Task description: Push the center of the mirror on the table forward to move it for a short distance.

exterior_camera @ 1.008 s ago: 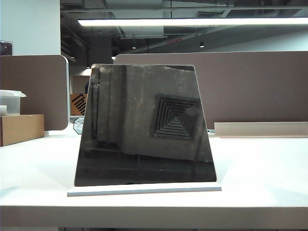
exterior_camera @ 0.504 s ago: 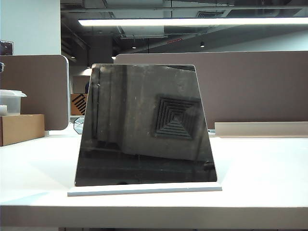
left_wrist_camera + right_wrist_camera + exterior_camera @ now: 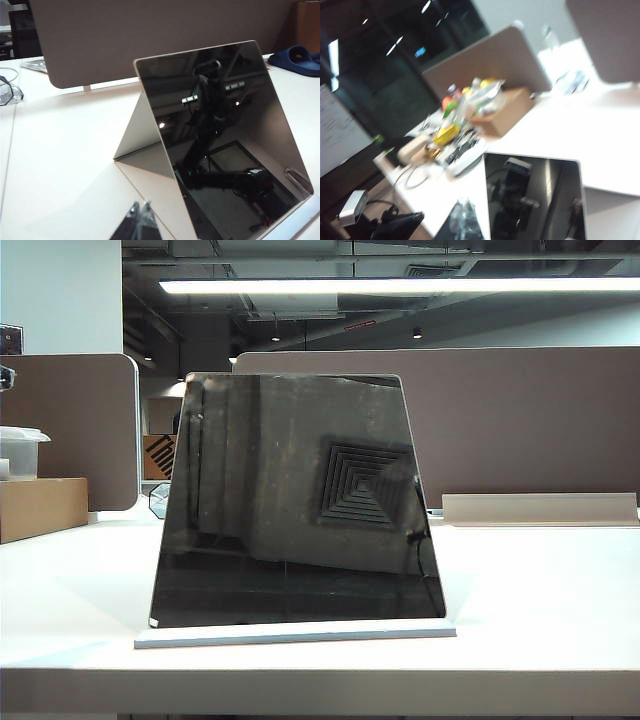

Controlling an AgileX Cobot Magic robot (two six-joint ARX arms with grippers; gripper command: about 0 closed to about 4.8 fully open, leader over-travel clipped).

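While the mirror sat near the front edge of the table, leaning back on its thin white base, only a small bit of one arm showed up in the exterior view, at the far left edge. The left gripper was only a sliver of fingertips at the edge of its wrist view, tips nearly touching, so pretty much closed with nothing between them. The mirror stood just ahead of that gripper, dark face toward it, with the folded white stand behind. The right gripper was a blurry bit at the frame edge, so whether it was open couldn't be told. The mirror was right beside it, and a cardboard box with clutter sat well beyond.
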